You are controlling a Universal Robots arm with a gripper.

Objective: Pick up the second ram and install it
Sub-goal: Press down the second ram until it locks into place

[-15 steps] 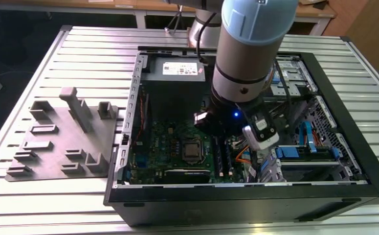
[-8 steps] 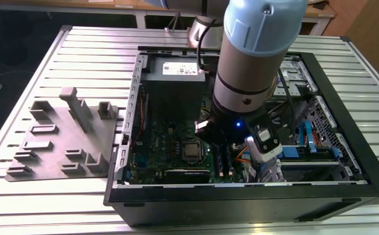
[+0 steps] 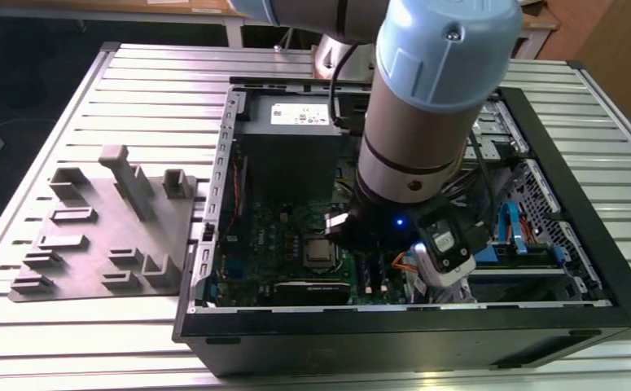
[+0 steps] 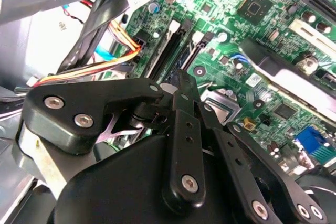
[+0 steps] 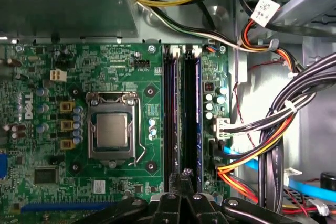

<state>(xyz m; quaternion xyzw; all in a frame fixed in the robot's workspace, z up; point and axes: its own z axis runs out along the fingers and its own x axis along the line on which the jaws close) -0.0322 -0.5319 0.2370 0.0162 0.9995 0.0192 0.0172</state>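
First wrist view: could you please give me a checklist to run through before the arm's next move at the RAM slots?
1. Gripper over the slots: ok, its tips sit just above them.
2. Gripper shut: ok, the fingertips meet in the first wrist view.
3. Ram fully seated: cannot tell; a blue edge shows along the slot nearer the cables.
4. Cables apart from the slots: ok, the bundle lies to one side.
5. Case open for access: ok, the arm reaches in from above in the exterior view.
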